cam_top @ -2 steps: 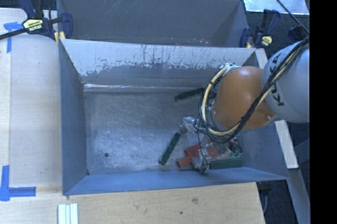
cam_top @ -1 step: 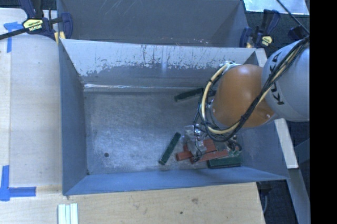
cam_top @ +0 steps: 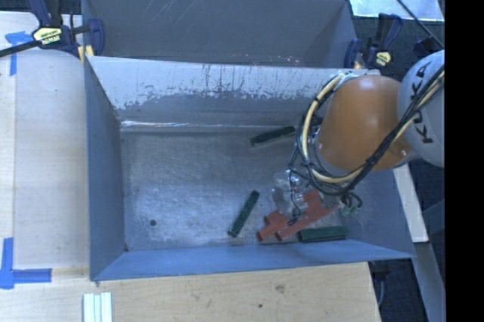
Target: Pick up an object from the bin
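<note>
Hovering low, gripper above red-brown piece.

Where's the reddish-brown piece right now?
In the camera view, the reddish-brown piece lies by the bin's front wall, right of centre, beside the gripper, between a slanted green stick and a flat green bar.

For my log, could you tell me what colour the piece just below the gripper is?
The piece is reddish brown; camera view.

A reddish-brown, elongated flat piece lies slanted on the floor of the grey metal bin, close to its near wall, towards the right.
</note>
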Motion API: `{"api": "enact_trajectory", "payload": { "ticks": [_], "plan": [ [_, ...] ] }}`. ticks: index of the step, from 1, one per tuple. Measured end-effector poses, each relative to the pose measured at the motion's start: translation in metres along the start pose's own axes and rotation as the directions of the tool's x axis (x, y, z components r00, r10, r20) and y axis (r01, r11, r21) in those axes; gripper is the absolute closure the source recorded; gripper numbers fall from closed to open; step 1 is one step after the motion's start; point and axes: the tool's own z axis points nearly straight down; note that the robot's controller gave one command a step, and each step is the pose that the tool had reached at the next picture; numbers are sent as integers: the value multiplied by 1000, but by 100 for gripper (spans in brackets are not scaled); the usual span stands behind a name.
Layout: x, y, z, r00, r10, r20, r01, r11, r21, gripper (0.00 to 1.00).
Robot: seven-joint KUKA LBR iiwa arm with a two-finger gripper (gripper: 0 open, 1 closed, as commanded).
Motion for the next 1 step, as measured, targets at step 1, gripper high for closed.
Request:
{"api": "enact_trajectory", "payload": {
  "ticks": [1],
  "plan": [
    [1,0,3,1000,1,-6,-1,1000,-2,0]
  ]
}}
